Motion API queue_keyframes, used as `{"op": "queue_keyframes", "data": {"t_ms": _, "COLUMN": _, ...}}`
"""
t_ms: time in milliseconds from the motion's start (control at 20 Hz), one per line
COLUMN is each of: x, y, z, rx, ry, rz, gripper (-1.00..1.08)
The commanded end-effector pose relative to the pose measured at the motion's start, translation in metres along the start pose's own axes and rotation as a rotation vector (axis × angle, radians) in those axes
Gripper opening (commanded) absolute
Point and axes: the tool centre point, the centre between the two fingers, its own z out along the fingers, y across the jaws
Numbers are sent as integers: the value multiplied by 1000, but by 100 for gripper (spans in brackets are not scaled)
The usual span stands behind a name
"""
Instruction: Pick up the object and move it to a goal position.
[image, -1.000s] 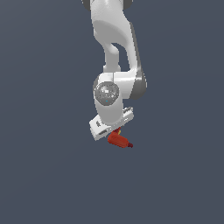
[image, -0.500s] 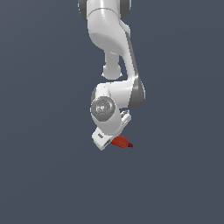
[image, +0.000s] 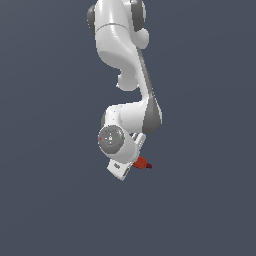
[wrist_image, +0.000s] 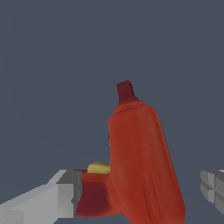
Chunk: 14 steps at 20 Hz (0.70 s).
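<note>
The object, a small red drill-shaped thing (image: 141, 163) with a dark nose tip, lies on the grey-blue surface under the white arm in the exterior view. My white gripper (image: 134, 166) is open around it, and most of the fingers are hidden behind the hand. In the wrist view the red object (wrist_image: 140, 162) fills the middle, nose pointing away, with a yellow trigger (wrist_image: 99, 167) at its handle. One grey finger (wrist_image: 65, 192) is beside the dark red handle; the other finger (wrist_image: 213, 188) shows at the frame's edge.
Only a plain dark grey-blue background shows around the arm in both views. No table, marker or other object is in view.
The arm's upper links and wrist have swung toward the exterior view's left and the wrist has turned. The red object has barely moved in that view.
</note>
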Motion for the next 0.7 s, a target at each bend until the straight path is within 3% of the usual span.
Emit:
{"op": "queue_keyframes", "data": {"t_ms": 0, "x": 2, "y": 2, "z": 3, "rx": 19, "ry": 11, "rz": -50, "gripper": 108}}
{"op": "queue_keyframes", "data": {"t_ms": 650, "x": 5, "y": 8, "z": 11, "rx": 64, "ry": 45, "rz": -168, "gripper": 108}}
